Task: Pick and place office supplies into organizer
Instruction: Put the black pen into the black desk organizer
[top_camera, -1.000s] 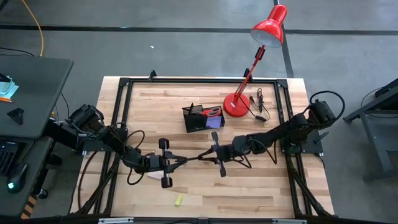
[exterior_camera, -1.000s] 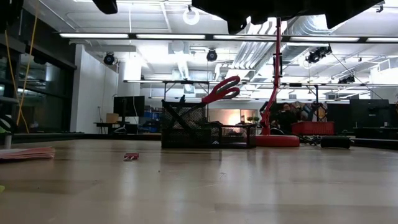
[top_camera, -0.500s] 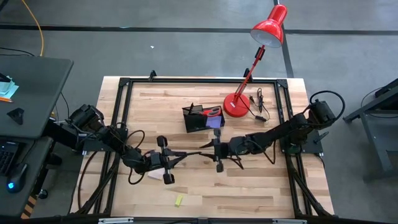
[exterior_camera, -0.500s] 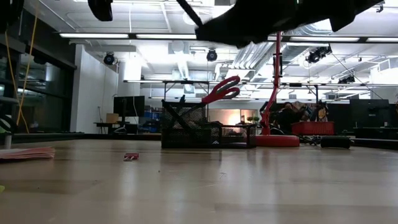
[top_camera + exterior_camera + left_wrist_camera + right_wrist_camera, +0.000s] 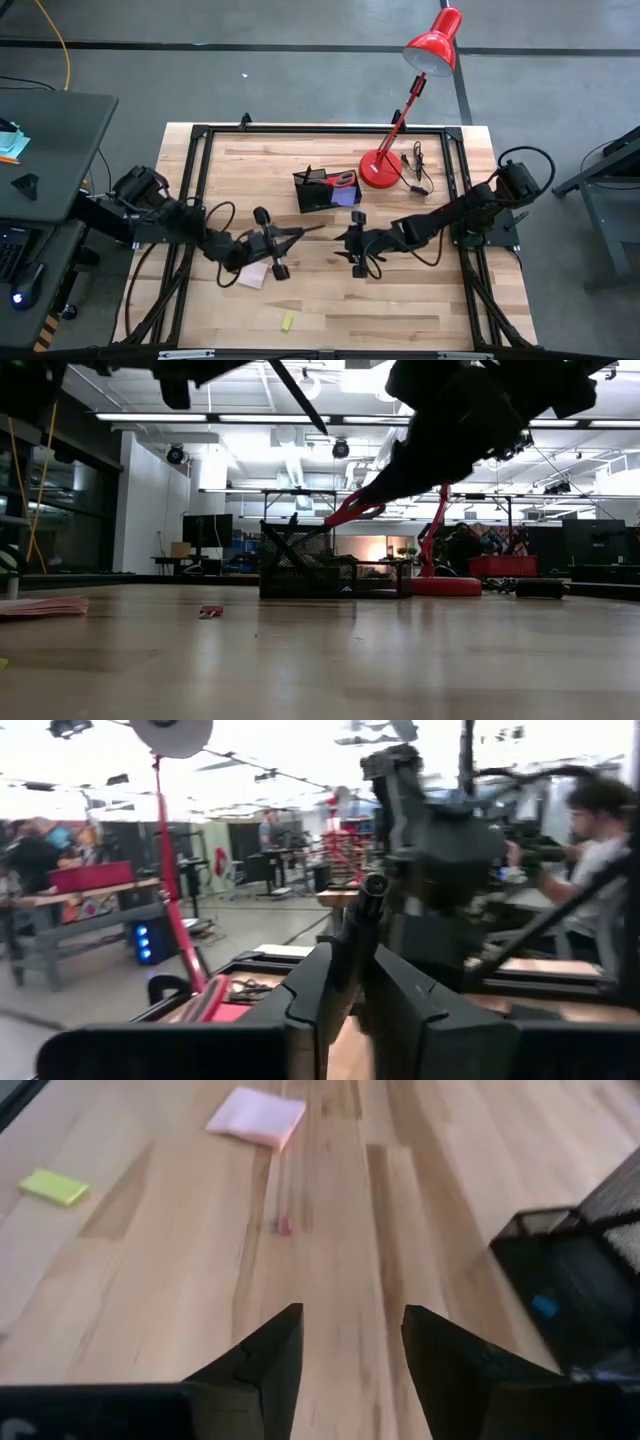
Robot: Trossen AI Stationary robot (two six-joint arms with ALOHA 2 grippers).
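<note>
High cam: straight down over the counter (image 5: 400, 300). Low cam: counter level, facing the organizer (image 5: 325, 565). Both share it. Wrist cams sit close behind their fingers.

A: What's the surface?
B: Wood-plank desk (image 5: 330, 300) in a black frame.
A: What's on it?
B: Black organizer (image 5: 322, 190) just beside the red lamp base (image 5: 380, 170). Pink sticky pad (image 5: 252, 276), yellow piece (image 5: 288, 321), tiny red bit (image 5: 284, 1226), black cable (image 5: 418, 165).
</note>
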